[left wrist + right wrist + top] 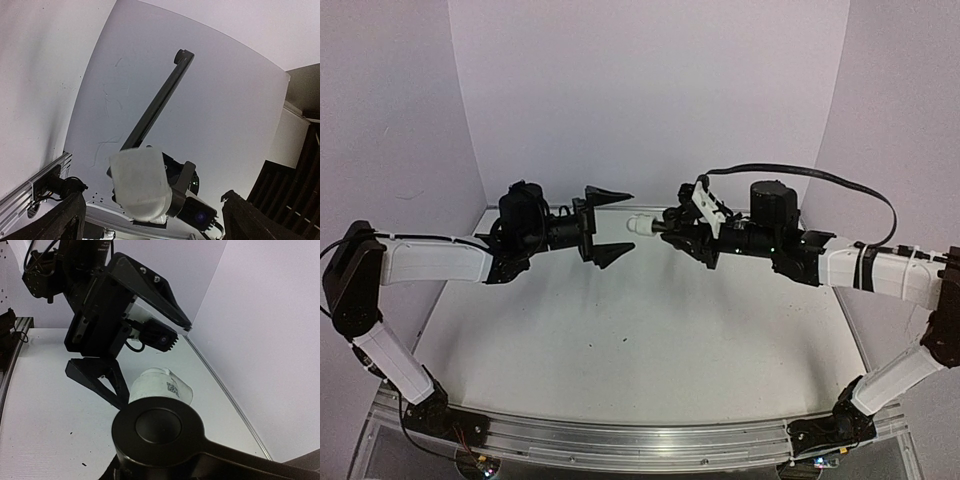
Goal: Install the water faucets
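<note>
Here, the white fitting point(642, 225) hangs in mid-air above the far middle of the table point(620, 350), a small blocky plastic piece with rounded corners and a matte, slightly translucent surface. In the left wrist view the black spout point(155, 107) rises from behind it as a thin, straight, dull metal bar ending in a small round knob; in the right wrist view that knob fills the near foreground as a smooth black disc. The right gripper point(663, 227) has its jaws drawn in narrow on the black faucet body to the fitting's right, so the white block sticks out to the left. Just left of it, not touching, the left gripper point(612, 225) faces the fitting with its jaws spread wide, 2 black wedge-shaped fingers point(608, 195) standing 1 far and 1 near. Both arms are white-sleeved with black joints. The table is white and faintly speckled, closed in by plain pale walls point(650, 90).
</note>
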{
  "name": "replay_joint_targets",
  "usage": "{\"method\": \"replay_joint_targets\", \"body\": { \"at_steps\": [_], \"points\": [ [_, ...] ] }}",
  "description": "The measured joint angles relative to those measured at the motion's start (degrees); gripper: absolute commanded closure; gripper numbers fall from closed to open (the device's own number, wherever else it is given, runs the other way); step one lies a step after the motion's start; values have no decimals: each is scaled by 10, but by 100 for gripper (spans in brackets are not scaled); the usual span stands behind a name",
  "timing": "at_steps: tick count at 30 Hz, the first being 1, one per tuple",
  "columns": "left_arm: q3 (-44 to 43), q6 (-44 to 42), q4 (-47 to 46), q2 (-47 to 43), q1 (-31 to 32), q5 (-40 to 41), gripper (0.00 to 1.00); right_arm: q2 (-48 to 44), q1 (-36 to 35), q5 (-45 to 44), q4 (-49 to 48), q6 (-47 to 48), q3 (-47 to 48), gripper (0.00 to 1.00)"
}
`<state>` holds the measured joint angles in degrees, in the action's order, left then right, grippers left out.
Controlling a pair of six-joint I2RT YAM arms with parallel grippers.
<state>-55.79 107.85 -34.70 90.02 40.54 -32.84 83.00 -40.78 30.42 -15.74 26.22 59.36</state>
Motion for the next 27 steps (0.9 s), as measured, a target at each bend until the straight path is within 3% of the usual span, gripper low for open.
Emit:
{"method": "replay_joint_targets", "body": {
  "at_steps": [8, 12, 16, 23, 27],
  "points": [
    [-26, 4, -10, 33, 14, 1, 31, 2, -28, -17, -5, 12, 0, 100],
    [-45, -17, -11, 41, 14, -2, 55, 5, -41, -24, -15, 8, 0, 100],
    [-62, -45, -18, 55, 11, -10, 67, 5, -44, -35, -41, -24, 0, 100],
    [-68, -193, -35, 57, -3, -16, 95, 23, -45, -40, -43, -219, 20, 100],
    [-84, -356, -57, 52, -10, -49, 100, 30, -41, -13, -46, -394, 34, 100]
  ]
}}
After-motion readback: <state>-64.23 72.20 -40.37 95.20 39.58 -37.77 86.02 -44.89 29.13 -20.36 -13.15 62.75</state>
